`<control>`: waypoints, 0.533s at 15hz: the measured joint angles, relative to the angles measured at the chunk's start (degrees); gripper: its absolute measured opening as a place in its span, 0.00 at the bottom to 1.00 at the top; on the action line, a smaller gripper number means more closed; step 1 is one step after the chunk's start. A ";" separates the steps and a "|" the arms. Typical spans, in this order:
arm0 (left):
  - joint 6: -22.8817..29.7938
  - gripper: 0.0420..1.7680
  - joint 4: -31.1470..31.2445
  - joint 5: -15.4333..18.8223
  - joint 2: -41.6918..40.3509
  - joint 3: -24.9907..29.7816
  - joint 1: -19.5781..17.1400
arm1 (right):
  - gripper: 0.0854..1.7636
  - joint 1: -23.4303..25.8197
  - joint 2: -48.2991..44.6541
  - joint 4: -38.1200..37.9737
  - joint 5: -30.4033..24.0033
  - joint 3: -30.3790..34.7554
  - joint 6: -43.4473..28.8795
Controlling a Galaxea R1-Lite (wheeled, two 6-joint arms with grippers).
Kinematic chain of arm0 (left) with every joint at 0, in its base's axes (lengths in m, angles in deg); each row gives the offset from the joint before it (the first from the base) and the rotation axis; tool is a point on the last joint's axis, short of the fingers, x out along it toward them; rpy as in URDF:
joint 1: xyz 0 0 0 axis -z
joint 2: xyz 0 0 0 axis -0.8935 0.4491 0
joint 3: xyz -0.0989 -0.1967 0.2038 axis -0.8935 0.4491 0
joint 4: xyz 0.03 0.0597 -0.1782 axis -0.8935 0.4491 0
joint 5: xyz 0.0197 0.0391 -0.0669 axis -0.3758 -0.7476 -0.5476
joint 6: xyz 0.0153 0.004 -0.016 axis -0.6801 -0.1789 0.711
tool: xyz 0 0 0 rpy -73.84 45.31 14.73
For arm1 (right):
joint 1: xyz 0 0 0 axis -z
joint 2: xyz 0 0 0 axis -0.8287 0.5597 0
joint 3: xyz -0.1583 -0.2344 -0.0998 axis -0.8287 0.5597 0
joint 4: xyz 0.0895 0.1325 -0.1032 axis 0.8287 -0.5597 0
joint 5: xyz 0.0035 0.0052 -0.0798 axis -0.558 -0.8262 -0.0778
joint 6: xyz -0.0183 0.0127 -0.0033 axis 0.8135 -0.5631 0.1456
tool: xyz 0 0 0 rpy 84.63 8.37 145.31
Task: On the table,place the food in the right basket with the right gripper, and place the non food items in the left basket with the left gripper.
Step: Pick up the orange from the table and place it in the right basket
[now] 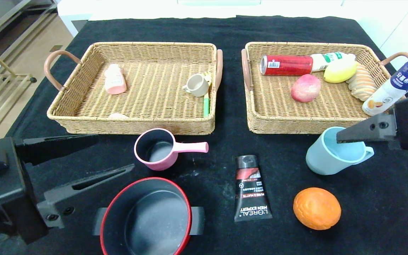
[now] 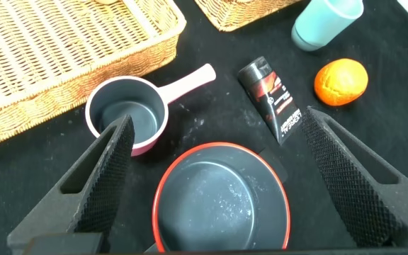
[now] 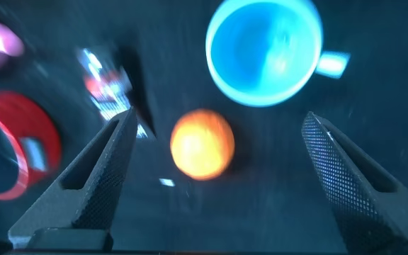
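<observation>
A black table holds two wicker baskets side by side at the far edge. The left basket [image 1: 66,117] contains a pink bottle, a small cream cup and a green-handled tool. The right basket [image 1: 257,124] holds a red can, a white bottle, a lemon, a peach and a bread roll, with a tall yogurt bottle [image 1: 395,83] leaning at its outer corner.

Loose items remain on the near table: a pink ladle-shaped cup [image 1: 158,148], a red-rimmed pot [image 1: 147,219], a black tube of face cream [image 1: 250,189], a light blue mug [image 1: 331,152] and an orange [image 1: 316,208].

The right gripper [image 3: 211,163] hangs above the table, fingers spread wide and empty. In its wrist view the orange [image 3: 202,143] lies between the fingers, with the mug [image 3: 266,49] just beyond. The left gripper [image 2: 218,184] waits at the near left, also wide open and empty, over the pot [image 2: 222,202].

The step in hand appears to be picking up the orange, the one food still loose. A good grasp means lowering straight down with the orange centred between the fingers and closing across its widest part, since a round fruit can roll away. The fingers should stay clear of the nearby mug and tube.
</observation>
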 joint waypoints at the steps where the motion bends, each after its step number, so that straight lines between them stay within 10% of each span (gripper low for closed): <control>1: 0.00 0.97 0.11 -0.06 0.00 0.05 0.00 | 0.96 -0.72 -0.05 -0.06 0.10 1.79 -0.99; 8: 0.00 0.97 0.22 -0.11 0.00 0.07 0.00 | 0.96 -6.72 -0.44 0.35 3.68 11.67 -7.83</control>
